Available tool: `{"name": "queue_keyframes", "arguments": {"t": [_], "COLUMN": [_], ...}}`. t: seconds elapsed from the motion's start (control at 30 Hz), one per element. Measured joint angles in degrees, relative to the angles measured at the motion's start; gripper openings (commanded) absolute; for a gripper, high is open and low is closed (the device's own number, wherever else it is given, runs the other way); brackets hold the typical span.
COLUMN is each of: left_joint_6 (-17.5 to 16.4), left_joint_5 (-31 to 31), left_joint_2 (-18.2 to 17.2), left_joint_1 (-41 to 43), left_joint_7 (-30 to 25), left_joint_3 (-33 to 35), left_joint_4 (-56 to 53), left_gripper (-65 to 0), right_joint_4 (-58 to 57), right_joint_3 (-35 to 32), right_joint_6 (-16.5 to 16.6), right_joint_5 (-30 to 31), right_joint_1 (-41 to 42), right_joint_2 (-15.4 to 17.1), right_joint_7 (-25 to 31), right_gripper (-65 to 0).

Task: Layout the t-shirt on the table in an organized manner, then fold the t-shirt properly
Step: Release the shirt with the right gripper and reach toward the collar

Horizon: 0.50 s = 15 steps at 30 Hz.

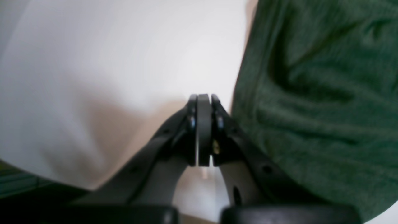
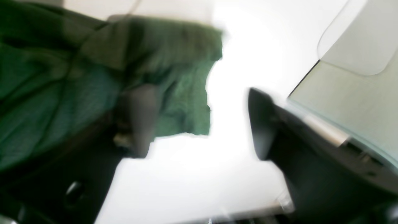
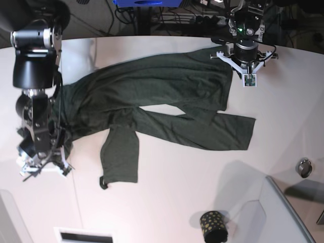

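The dark green t-shirt (image 3: pixel 167 91) lies spread but creased on the white table (image 3: pixel 172 202), running from the left side to the back right, with one sleeve (image 3: pixel 120 157) pointing toward the front. At the back right, my left gripper (image 3: pixel 248 79) is shut with nothing in it; the wrist view shows its pads (image 1: pixel 203 102) pressed together just left of the t-shirt's edge (image 1: pixel 311 109). At the shirt's left end, my right gripper (image 3: pixel 43 166) stands open. One finger (image 2: pixel 140 118) is over the cloth (image 2: pixel 180 93), the other (image 2: pixel 261 124) over bare table (image 2: pixel 186 174).
A small black gold-dotted cup (image 3: pixel 213 225) stands near the front edge. Beside it, a grey raised panel (image 3: pixel 286 217) fills the front right corner; another at the front left shows in the right wrist view as a grey panel (image 2: pixel 357 77). A round metal fitting (image 3: pixel 304 167) sits at the right.
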Motion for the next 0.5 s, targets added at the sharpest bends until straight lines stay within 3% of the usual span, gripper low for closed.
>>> {"name": "queue_keyframes", "arguments": {"t": [0.17, 0.23, 0.37, 0.5], "left_joint_6": [0.22, 0.17, -0.04, 0.2], "left_joint_5": [-0.2, 0.24, -0.02, 0.02], "left_joint_2": [-1.4, -1.31, -1.18, -1.31], "left_joint_1": [-0.26, -0.26, -0.63, -1.07], "left_joint_7": [-0.15, -0.22, -0.02, -0.31], "left_joint_3": [-0.22, 0.04, 0.44, 0.33], "left_joint_4": [0.07, 0.15, 0.15, 0.26], "left_gripper": [-65.0, -65.0, -65.0, -65.0], "right_joint_4": [18.05, 20.57, 19.91, 19.91], "right_joint_3": [13.92, 17.44, 17.25, 15.52], "right_joint_6": [-0.72, -0.96, 0.17, -0.63], "right_joint_5": [0.85, 6.93, 19.43, 22.91], "right_joint_1": [-12.92, -18.1, -27.02, -27.78], "right_joint_2": [-1.57, -1.27, 0.17, 0.61], "right_joint_7": [-0.9, -0.02, -0.94, -0.55], "right_gripper": [-20.0, -24.2, -26.7, -26.7]}}
